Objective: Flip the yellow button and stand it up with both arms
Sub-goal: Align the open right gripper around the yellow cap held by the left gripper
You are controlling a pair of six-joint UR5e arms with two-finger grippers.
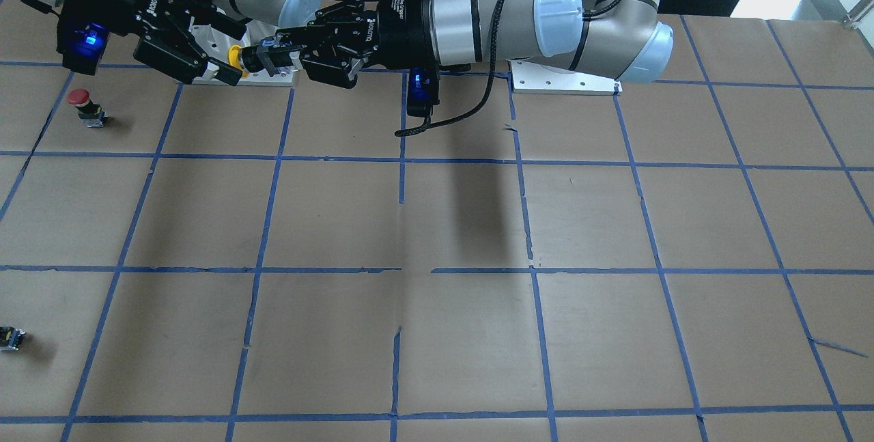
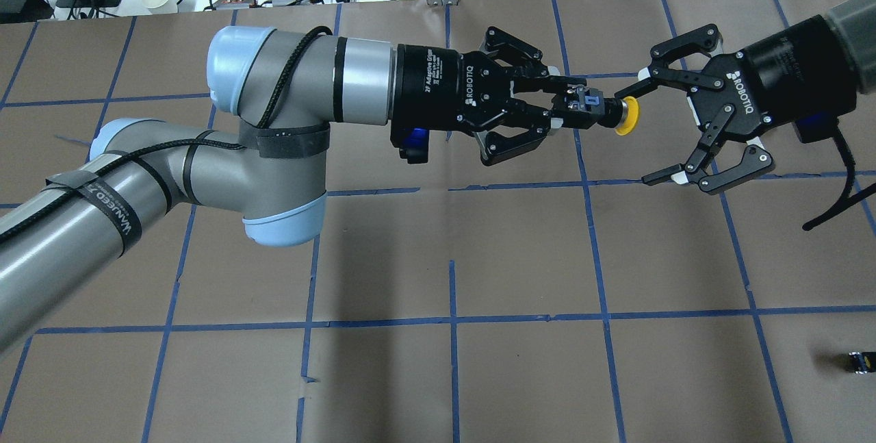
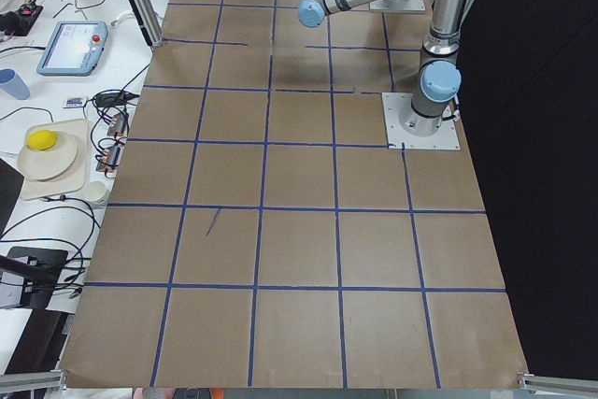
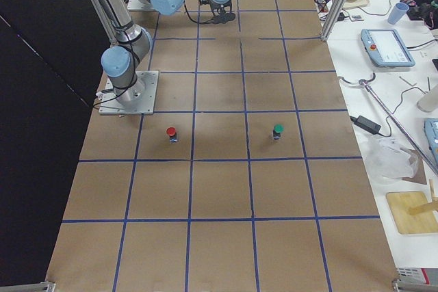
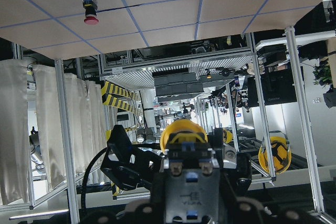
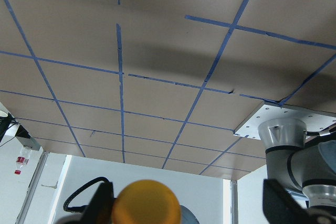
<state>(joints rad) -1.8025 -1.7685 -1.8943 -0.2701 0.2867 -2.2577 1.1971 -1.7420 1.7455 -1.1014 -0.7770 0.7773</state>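
The yellow button point(image 2: 619, 114) is held in the air, lying sideways, with its yellow cap point(image 1: 234, 57) turned toward my right gripper. My left gripper point(image 2: 571, 106) is shut on the button's black-and-grey body point(image 5: 188, 182). It also shows in the front view point(image 1: 273, 56). My right gripper point(image 2: 653, 128) is open, its jaws wide, right in front of the cap. The cap sits at the mouth of those jaws, and the upper fingertip point(image 2: 643, 75) is close to it. In the right wrist view the cap point(image 6: 147, 203) fills the bottom edge.
A red-capped button point(image 1: 82, 106) stands on the brown taped table near my right side. A green-capped button point(image 4: 278, 130) stands farther out. Only its black body shows at the left edge of the front view. White base plates point(image 1: 567, 80) lie behind.
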